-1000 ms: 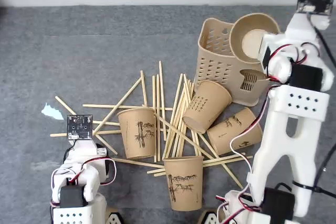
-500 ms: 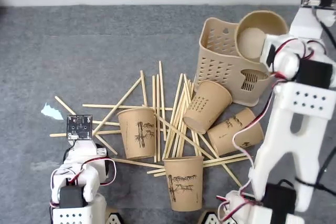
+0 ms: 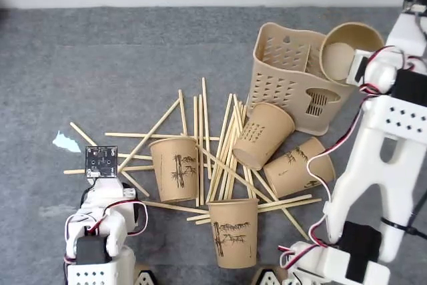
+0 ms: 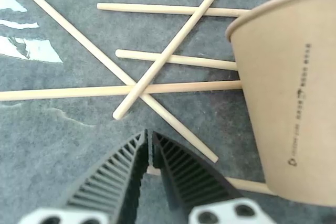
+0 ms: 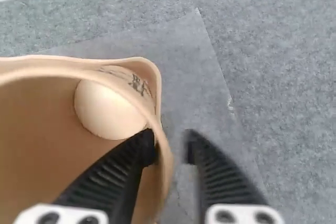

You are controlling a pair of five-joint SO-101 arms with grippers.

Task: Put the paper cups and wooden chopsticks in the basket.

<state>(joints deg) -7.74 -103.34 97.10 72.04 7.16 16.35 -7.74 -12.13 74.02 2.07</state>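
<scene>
Releasing paper cup (image 5: 52, 156) rim, right tool (image 5: 170, 142) beside basket (image 3: 287, 83)

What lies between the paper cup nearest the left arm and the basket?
In the high view, between that cup and the basket lie crossed wooden chopsticks and a second paper cup, which sits right beside the basket.

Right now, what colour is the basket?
The basket is beige, best seen in the high view.

Matt paper cups (image 3: 175, 168), smooth wooden chopsticks (image 4: 168, 9), plastic basket (image 3: 287, 91), rough cloth (image 3: 100, 65).
</scene>
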